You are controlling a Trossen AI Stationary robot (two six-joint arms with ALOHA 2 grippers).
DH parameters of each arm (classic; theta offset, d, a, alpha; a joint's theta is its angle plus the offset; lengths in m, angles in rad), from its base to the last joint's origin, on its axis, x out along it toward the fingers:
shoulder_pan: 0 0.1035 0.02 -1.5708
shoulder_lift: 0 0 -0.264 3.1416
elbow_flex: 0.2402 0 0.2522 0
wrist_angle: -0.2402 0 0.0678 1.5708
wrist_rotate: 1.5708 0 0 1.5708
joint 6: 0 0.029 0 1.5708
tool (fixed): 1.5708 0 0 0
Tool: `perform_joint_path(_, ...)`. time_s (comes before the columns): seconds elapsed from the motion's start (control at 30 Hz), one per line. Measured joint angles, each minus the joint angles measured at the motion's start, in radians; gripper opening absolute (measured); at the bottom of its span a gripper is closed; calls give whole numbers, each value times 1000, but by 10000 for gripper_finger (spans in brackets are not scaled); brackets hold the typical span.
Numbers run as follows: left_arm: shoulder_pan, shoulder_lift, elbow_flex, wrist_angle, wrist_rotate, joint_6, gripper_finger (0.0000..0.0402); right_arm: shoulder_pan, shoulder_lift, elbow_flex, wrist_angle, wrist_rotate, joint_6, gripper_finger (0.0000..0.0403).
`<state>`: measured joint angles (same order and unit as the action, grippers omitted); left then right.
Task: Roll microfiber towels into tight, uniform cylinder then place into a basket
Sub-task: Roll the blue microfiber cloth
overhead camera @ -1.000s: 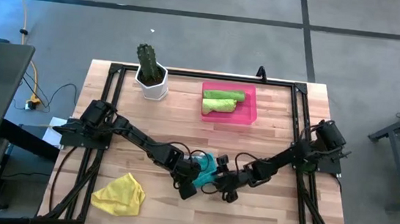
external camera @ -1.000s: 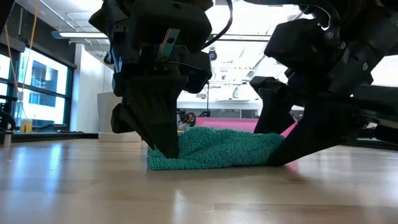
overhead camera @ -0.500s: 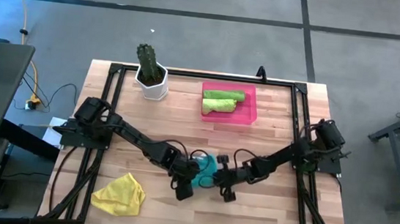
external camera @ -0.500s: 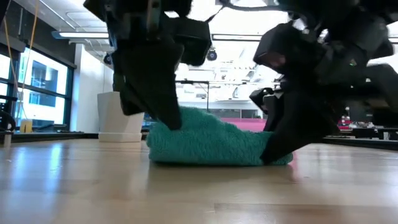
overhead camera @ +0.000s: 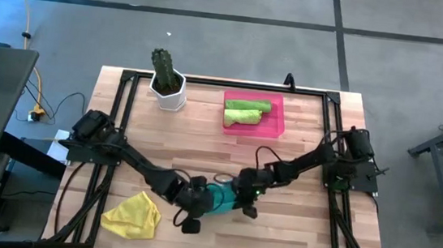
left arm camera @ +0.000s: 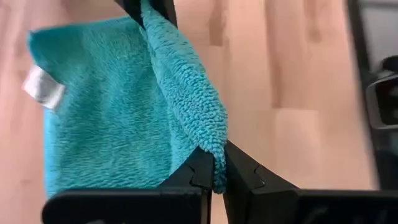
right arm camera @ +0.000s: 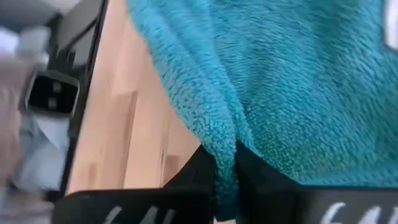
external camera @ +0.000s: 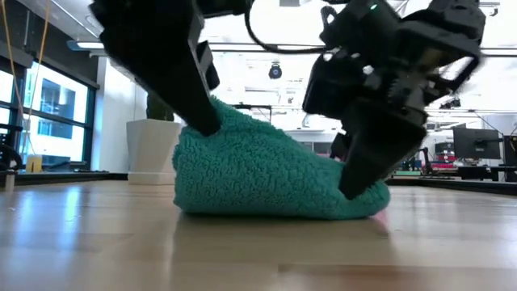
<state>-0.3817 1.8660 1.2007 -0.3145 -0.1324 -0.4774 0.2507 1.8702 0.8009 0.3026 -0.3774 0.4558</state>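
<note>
- Since a second ago both arms have slid toward the table's front edge and dragged the teal towel (overhead camera: 217, 198) along. The right gripper (right arm camera: 225, 163), gaping wide back then, has now clamped onto a towel edge.
- The left gripper (left arm camera: 214, 169) is pinched on the other end of the same edge, so the fold is stretched between the two with the rest of the towel spread on the wood, near the front and well away from the basket (overhead camera: 273, 129).
- Risk, I'd guess: both pinches only catch a thin lip of fabric. Pull unevenly and one corner slips out, or the roll comes out lopsided and loose.
- Two green rolls (overhead camera: 247, 112) are already in the basket; the yellow towel (overhead camera: 133, 214) lies crumpled at the front left corner.
- Table (overhead camera: 293, 229) is pale wood planks in a black frame, cactus pot (overhead camera: 167, 88) at the back. Behind it there's a bright workshop with big windows and grey floor.
</note>
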Motion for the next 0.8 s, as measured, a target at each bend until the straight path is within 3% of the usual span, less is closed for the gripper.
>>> perform_joint_path(0.2,-51,0,0,-45,-252,86,8,-47,-1,0,-24,-54,171,3)
perform_joint_path(0.43,-83,0,1,-149,-408,114,8,-56,-4,4,-38,-50,282,4)
perform_joint_path(0.53,-86,-1,2,-155,-391,95,8,-56,-5,4,-38,-50,301,4)
perform_joint_path(0.63,-79,-2,2,-149,-301,15,15,-55,-5,4,-42,-51,293,4)
perform_joint_path(0.8,-80,-5,2,-164,-200,-86,62,-54,-8,2,-63,-62,274,4)
